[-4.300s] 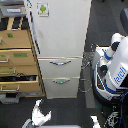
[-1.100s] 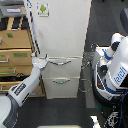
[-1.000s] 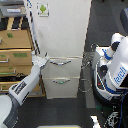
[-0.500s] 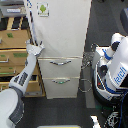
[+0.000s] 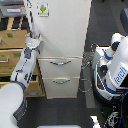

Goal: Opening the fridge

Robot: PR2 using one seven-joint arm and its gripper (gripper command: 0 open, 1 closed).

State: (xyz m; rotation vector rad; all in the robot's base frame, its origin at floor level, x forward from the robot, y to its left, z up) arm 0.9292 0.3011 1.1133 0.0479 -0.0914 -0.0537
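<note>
We're at the reach/contact step: gripper (image 5: 34, 36) sits at the left edge of the fridge (image 5: 62, 35) upper door, fridge standing mid-frame between the wooden cabinet (image 5: 12, 55) and the other robot (image 5: 116, 67). Can't tell if the claw is open or clamped; too blurry. Door and both drawers look shut, contents hidden; next move likely needs a firm hold on the edge, then an outward pull.

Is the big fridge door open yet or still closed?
Still closed. The door looks shut, its face flat and flush above the drawers. The gripper sits at its left edge.
</note>
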